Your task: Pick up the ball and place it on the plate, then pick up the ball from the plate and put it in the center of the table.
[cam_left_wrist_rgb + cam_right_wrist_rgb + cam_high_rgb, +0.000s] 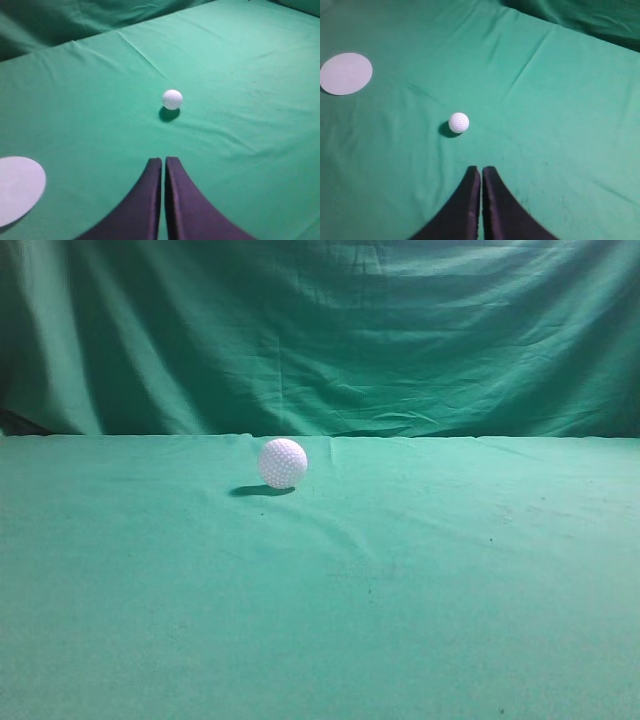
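The small white dimpled ball [283,463] rests alone on the green cloth table [420,580], a little left of middle in the exterior view. It also shows in the left wrist view [172,99] and the right wrist view [458,122]. My left gripper [164,160] is shut and empty, well short of the ball. My right gripper [481,169] is shut and empty, short of the ball and slightly to its right. A flat white round plate [17,189] lies at the lower left of the left wrist view and the upper left of the right wrist view [346,73]. Neither gripper shows in the exterior view.
A draped green backdrop curtain [320,330] hangs behind the table's far edge. Light creases run across the cloth near the ball.
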{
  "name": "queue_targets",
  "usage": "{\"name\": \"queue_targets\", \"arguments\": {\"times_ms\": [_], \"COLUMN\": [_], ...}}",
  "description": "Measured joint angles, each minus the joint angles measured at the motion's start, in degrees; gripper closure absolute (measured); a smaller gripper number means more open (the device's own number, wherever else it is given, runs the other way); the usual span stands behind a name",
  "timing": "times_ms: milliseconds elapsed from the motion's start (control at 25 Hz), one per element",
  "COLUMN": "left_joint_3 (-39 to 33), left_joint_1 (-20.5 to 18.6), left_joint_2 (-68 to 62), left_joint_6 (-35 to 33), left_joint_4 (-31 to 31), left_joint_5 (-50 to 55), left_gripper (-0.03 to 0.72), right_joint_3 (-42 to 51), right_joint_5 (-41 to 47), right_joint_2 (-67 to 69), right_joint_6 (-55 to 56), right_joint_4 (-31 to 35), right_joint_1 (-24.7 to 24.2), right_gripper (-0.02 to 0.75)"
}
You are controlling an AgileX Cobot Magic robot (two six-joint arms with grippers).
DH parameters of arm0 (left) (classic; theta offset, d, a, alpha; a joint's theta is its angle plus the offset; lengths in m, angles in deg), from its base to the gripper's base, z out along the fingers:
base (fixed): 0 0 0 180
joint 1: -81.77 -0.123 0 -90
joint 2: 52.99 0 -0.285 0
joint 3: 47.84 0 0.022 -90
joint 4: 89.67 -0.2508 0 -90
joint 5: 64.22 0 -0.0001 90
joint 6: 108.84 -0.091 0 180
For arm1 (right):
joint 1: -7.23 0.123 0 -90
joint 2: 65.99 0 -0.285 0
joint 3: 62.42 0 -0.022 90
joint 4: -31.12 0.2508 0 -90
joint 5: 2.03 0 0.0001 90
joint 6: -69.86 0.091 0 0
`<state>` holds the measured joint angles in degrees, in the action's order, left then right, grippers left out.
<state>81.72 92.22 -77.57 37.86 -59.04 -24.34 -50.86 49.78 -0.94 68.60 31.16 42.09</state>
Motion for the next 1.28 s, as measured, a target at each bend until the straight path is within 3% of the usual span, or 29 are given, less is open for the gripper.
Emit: {"name": "queue_targets", "arguments": {"times_ms": [560,920,1280], "left_joint_3": [-11.49,-22.14,-22.95], "left_joint_1": [0.83,0.83,0.87], "left_joint_2": [0.37,0.37,0.37], "left_joint_6": [-0.48,-0.48,-0.48], "left_joint_4": [6.52,7.41,7.62], "left_joint_5": [-12.28,-25.32,-27.2], "left_gripper": [0.688,0.688,0.688], "right_joint_3": [36.95,49.77,56.42], "right_joint_5": [-18.81,-31.01,-43.68], "right_joint_2": [-36.84,-38.44,-38.44], "right_joint_6": [0.25,2.74,2.87], "right_joint_4": [1.93,4.9,4.68], "right_joint_1": [0.0,0.0,0.0], "right_gripper": [0.738,0.738,0.738]}}
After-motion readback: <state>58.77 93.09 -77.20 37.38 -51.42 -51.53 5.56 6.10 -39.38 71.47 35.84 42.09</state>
